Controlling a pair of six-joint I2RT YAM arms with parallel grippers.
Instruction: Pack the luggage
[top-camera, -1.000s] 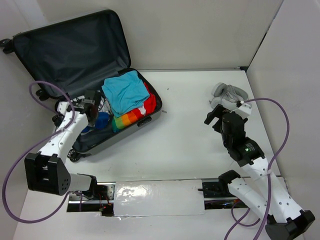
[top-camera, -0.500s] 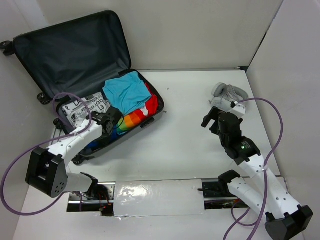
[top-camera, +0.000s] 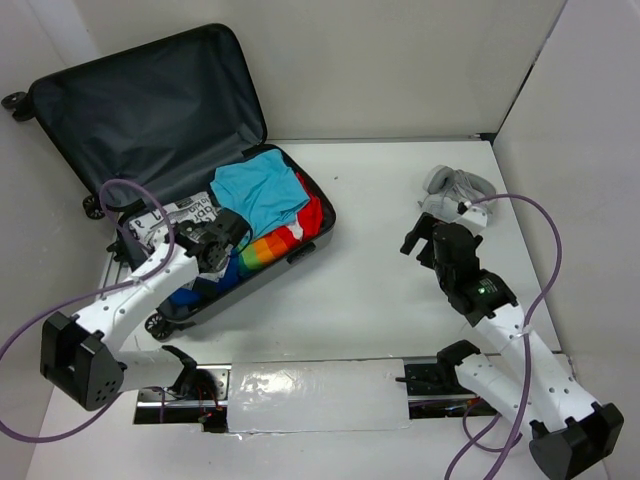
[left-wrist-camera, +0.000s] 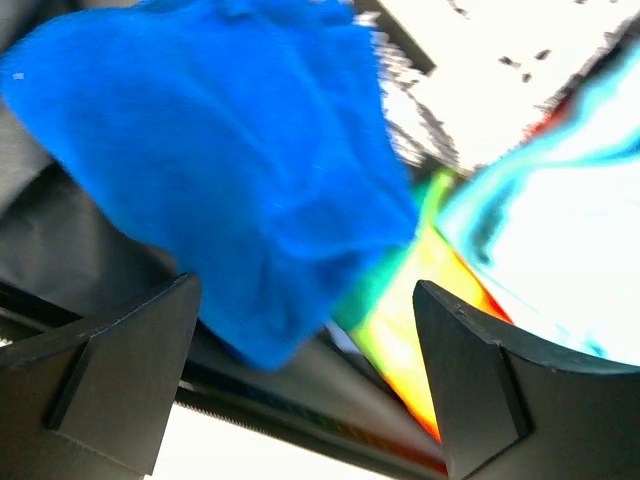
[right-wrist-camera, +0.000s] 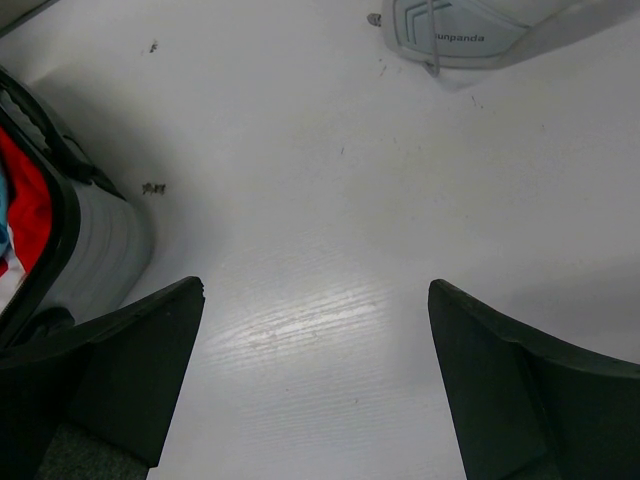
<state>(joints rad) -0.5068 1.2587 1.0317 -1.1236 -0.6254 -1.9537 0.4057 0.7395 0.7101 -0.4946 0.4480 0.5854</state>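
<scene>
— Luggage first: where does it sit?

— At the back left of the surface (top-camera: 380, 300), lying open. The luggage (top-camera: 150, 110) has its lid propped against the wall. Its base shell holds a teal garment (top-camera: 255, 190), a rainbow-striped garment (top-camera: 262, 250), a red garment (top-camera: 312, 215) and a black-and-white printed piece (top-camera: 185, 212).

— And your left arm?

— It stretches from its base at the near left edge forward and to the right, with the forearm slanting over the near rim of the shell. My left pincer (top-camera: 218, 234) hangs over the clothes with its fingers (left-wrist-camera: 130, 370) spread wide, clamped on nothing. A blue cloth (left-wrist-camera: 230, 150) lies loose beneath them, beside the rainbow stripes.

— The right one?

— It rises from the near right corner and leans back and leftward, wrist bent down. My right pincer (top-camera: 418, 238) hovers over bare surface, spread wide, holding nothing. Just behind it lies a pale grey item (top-camera: 455, 185) with lettering I cannot fully read.
</scene>
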